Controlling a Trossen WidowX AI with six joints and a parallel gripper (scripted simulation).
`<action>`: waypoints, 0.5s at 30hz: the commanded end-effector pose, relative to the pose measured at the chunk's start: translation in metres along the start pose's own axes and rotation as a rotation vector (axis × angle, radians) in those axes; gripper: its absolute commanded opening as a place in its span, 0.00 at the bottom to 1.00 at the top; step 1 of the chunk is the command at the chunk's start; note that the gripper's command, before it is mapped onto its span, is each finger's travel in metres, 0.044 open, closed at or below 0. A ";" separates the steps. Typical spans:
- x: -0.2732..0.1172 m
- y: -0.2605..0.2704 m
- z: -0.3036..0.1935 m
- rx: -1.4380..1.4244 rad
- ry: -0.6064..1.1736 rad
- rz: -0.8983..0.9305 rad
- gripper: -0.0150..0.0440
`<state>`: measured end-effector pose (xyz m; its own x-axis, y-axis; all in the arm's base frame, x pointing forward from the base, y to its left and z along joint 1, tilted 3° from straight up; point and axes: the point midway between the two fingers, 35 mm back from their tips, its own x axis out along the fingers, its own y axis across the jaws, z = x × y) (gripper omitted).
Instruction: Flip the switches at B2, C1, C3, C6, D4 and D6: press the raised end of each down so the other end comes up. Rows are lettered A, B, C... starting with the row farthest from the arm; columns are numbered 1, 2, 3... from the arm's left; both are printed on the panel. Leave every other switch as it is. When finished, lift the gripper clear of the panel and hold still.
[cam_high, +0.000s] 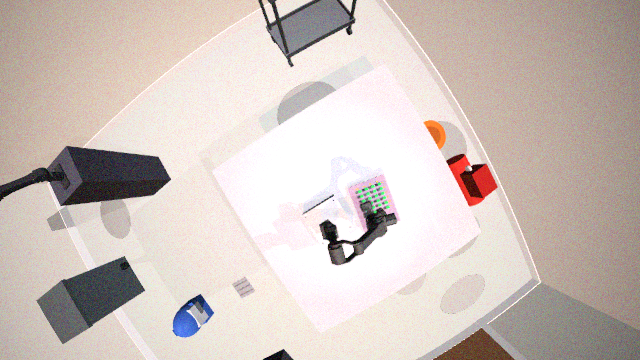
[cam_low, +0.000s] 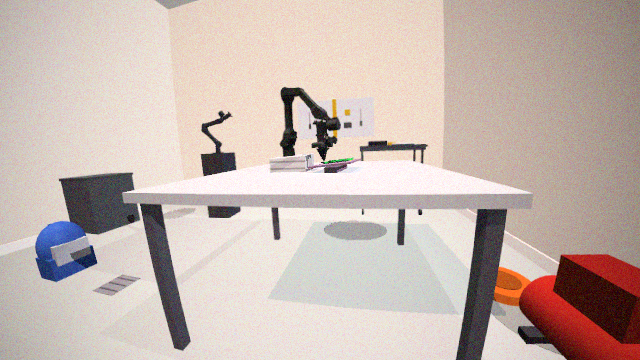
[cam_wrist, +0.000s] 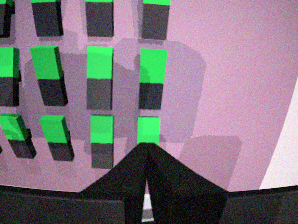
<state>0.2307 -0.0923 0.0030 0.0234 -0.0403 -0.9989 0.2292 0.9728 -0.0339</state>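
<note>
The pink panel (cam_high: 393, 206) (cam_wrist: 240, 80) carries rows of rocker switches, each green on its far half and dark on its near half. My gripper (cam_low: 324, 158) (cam_wrist: 147, 149) is shut and empty, pointing down over the panel's near right part. In the wrist view its tips overlap the near half of the rightmost switch (cam_wrist: 148, 129) in the nearest row; contact cannot be told. Its left neighbour (cam_wrist: 102, 129) shows a lighter grey near half, as does the switch (cam_wrist: 99, 93) behind that. The switch (cam_wrist: 152, 66) behind the rightmost one shows a darker near half. Printed labels are unreadable.
A low white ridged block (cam_low: 290, 164) stands on the white table (cam_high: 400, 125) (cam_low: 325, 200), beside the panel. My arm (cam_high: 359, 247) (cam_low: 288, 120) reaches over the panel's near side and hides part of it in the top view. A cart (cam_high: 312, 25) stands away from the table.
</note>
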 end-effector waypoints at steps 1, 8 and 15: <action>-0.044 -0.001 0.004 -0.002 -0.044 -0.004 0.25; -0.056 0.006 0.008 -0.003 -0.049 -0.003 0.25; -0.065 0.073 0.052 -0.002 -0.053 0.004 0.25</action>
<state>0.2827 -0.0477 0.0639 0.0772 -0.0478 -0.9959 0.2216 0.9747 -0.0296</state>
